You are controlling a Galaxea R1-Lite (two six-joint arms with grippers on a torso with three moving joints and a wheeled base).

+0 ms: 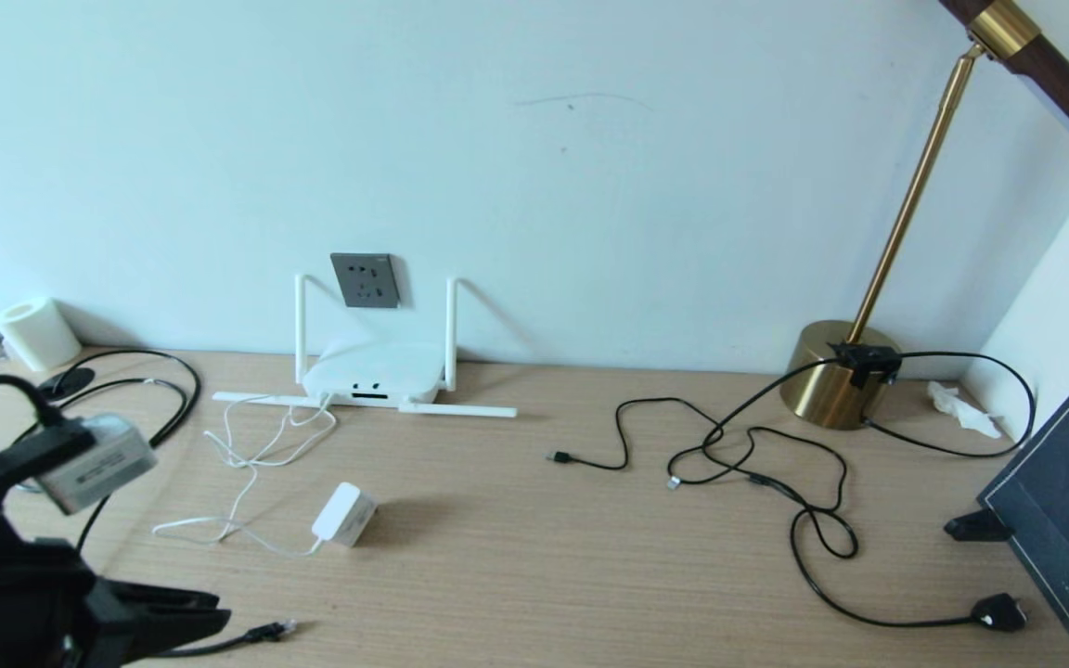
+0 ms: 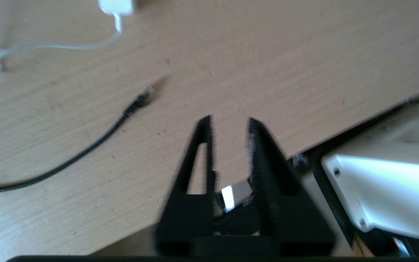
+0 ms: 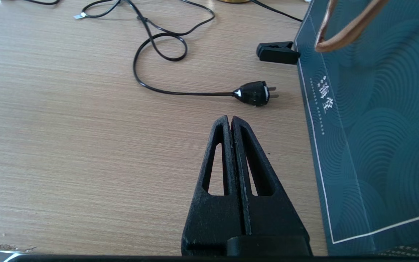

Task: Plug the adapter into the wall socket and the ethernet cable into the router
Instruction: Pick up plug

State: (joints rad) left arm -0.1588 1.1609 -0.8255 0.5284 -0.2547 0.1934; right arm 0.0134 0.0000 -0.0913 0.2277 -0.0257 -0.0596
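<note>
- The left pincer hovers low over the near left part of the tabletop, its tips slightly apart with nothing between them; I judge it is readying for a first pick.
- The ethernet cable lies flat just beside that pincer, its clear-tipped connector pointing away from it toward the open tabletop, so the plug end is free to take.
- The adapter rests on the tabletop a little beyond the left pincer, unplugged, its thin white cord trailing in loose loops back to the router.
- The router sits farther off against the wall, its ports facing the pincer, two antennas upright and two laid flat on the tabletop; that facing makes the ports reachable from the front.
- The wall socket is on the wall directly above the router, empty, well beyond the adapter.
- Thin black cables sprawl to the right, running to a brass lamp base; they seem no part of the job.
- The right pincer is parked over the near right tabletop with its tips pressed together, a black mains plug lying just ahead of it beside a dark bag.
</note>
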